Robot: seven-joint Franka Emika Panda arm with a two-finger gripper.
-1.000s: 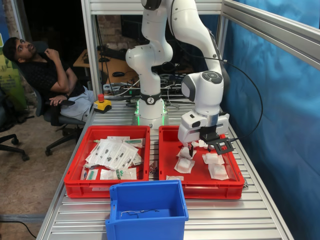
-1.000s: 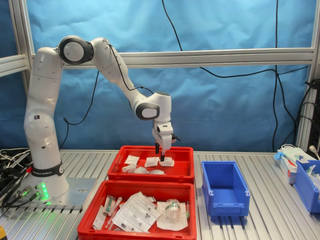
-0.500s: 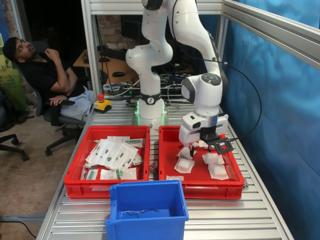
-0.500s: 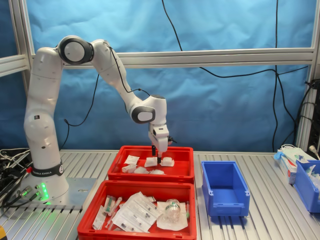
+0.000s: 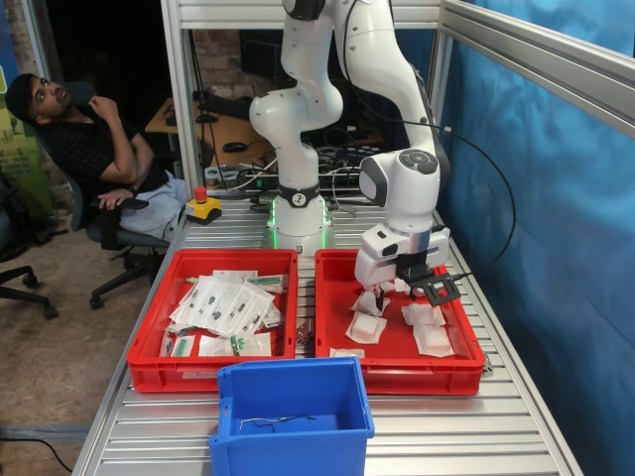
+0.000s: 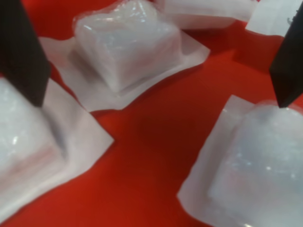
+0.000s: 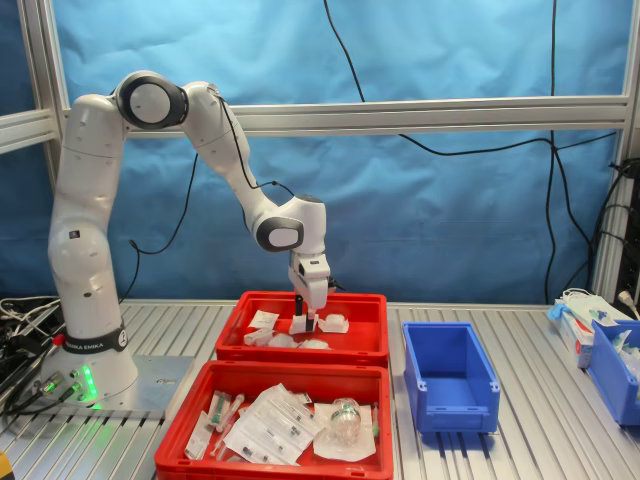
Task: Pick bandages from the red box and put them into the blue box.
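- The hand [image 7: 303, 325] has slid toward the second exterior view's left, low inside the red box [image 7: 372, 345].
- Fingers [image 6: 21, 52] spread, empty.
- Bandages [image 6: 128, 45] look light, soft, slippery; pinch the puffy middle.

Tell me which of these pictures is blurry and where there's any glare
Wrist view: soft all over, the bandages milky with faint sheen, the dark jaws blurred at the frame's sides, spread apart over bare red floor. First exterior view: sharp, evenly lit, the red box and blue box crisp, the background room dim. Second exterior view: sharp, no strong glare.
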